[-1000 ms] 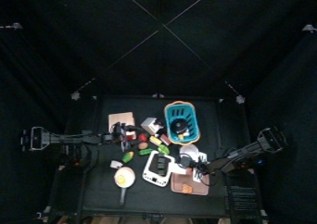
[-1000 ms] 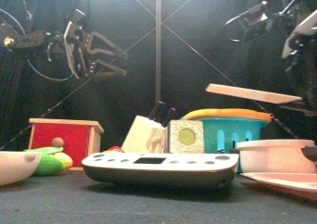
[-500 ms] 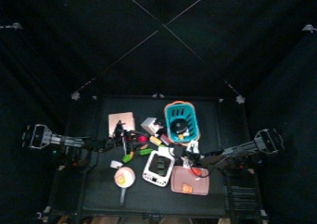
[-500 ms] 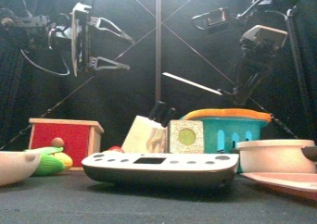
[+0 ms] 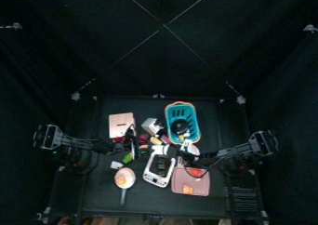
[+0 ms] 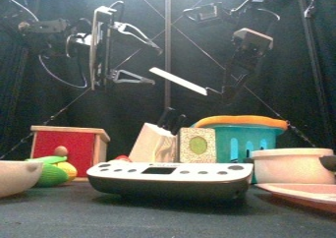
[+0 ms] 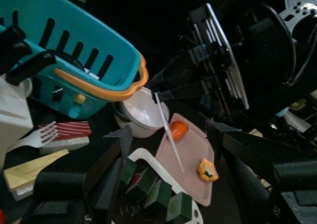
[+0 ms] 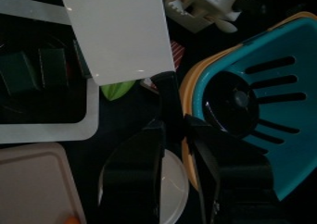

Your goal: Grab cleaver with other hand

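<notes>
Front view shows right jaws clamping the cleaver (image 8: 118, 33); left jaws gape apart.

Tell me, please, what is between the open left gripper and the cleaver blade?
Nothing: in the front view only dark air separates the left gripper from the cleaver, which the right gripper holds up by its handle.

A: Non-task items, front view, 9 to 3 o'clock: white frying pan, red box (image 6: 71, 147), black-and-white toy cooktop (image 6: 171, 178) at centre.

B: Behind the cooktop, a knife block and a small box (image 6: 175, 144) side by side. At 3 o'clock, teal basket (image 6: 245, 139), white pot (image 6: 296, 164), pink board (image 6: 305, 194). All on the worktop (image 6: 144, 214).
</notes>
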`<state>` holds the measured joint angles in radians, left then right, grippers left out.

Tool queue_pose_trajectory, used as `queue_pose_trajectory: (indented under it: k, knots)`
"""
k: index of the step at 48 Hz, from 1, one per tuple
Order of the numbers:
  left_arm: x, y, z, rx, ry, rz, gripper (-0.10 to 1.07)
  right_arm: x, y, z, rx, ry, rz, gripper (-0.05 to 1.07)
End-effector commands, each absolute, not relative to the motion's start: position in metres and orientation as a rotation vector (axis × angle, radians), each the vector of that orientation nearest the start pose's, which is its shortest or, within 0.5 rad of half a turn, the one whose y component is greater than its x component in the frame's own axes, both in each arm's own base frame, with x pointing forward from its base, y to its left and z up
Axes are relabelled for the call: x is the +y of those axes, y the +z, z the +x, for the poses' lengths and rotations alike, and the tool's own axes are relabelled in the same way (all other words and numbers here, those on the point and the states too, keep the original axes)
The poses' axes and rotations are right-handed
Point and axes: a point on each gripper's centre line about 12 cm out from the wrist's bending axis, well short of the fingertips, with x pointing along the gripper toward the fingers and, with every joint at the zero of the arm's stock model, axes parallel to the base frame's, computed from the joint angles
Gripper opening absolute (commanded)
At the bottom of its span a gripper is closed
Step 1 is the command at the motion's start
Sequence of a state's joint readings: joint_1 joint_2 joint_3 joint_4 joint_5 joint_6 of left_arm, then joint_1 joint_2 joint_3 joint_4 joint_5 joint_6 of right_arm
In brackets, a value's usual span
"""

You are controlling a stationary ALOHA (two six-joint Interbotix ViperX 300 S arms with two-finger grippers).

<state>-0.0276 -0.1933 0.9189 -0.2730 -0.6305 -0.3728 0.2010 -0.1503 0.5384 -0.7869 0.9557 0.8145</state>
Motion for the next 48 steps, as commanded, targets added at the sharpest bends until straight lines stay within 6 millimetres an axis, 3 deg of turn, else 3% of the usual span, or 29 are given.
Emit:
queue_pose_trajectory:
  k: [1,17,29,36,48]
  knots:
    - [0.006,0.226,0.35,0.055,0.14,-0.594,0.97,-0.004,0.243,0.341,0.973,-0.526,-0.209,0.55]
    - [0.008,0.21,0.358,0.089,0.154,-0.631,0.91,-0.004,0.238,0.343,0.986,-0.529,-0.226,0.55]
    - [0.009,0.208,0.357,0.091,0.157,-0.63,0.61,-0.004,0.235,0.344,0.993,-0.53,-0.227,0.55]
    - [0.009,0.208,0.357,0.093,0.157,-0.629,0.5,-0.002,0.234,0.347,0.982,-0.517,-0.209,0.57]
    - [0.009,0.206,0.355,0.096,0.159,-0.625,0.49,0.002,0.236,0.352,0.941,-0.465,-0.191,0.71]
